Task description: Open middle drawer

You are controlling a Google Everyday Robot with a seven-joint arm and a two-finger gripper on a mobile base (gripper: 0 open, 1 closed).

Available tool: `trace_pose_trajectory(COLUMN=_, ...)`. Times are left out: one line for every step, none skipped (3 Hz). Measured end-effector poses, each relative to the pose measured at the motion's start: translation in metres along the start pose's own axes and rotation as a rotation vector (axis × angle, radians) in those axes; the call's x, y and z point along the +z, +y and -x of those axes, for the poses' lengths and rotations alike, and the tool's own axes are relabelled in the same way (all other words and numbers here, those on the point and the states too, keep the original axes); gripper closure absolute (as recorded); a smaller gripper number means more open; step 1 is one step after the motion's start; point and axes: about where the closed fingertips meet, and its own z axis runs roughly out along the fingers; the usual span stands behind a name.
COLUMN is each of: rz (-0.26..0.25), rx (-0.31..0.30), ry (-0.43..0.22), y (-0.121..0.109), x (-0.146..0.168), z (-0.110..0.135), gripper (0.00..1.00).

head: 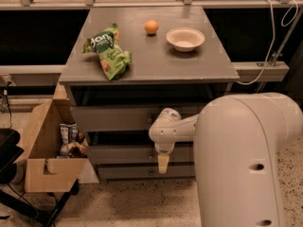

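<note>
The grey cabinet (85, 77) has three drawer fronts, one above the other. The middle drawer (118, 153) is the wide low panel between the top front (109, 118) and the lowest front (128, 172). Its front stands about level with the others. My gripper (163, 163) hangs tip-down from the white wrist (163, 131), right in front of the middle drawer's centre. The drawer's knob shows just left of the wrist and gripper. My big white arm housing (246, 160) fills the lower right.
On the cabinet top lie a green snack bag (108, 51), an orange (151, 27) and a white bowl (185, 38). An open cardboard box (45, 174) with packets stands on the floor at the left. A cable (265, 65) hangs at the right.
</note>
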Motion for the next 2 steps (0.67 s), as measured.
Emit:
trace_pose_trajectory(rz=0.009, rx=0.004, ry=0.0, y=0.002, x=0.004, z=-0.002, gripper=0.0)
trace_pose_trajectory(rz=0.095, rx=0.027, ry=0.037, y=0.021, x=0.02, z=-0.016, gripper=0.18)
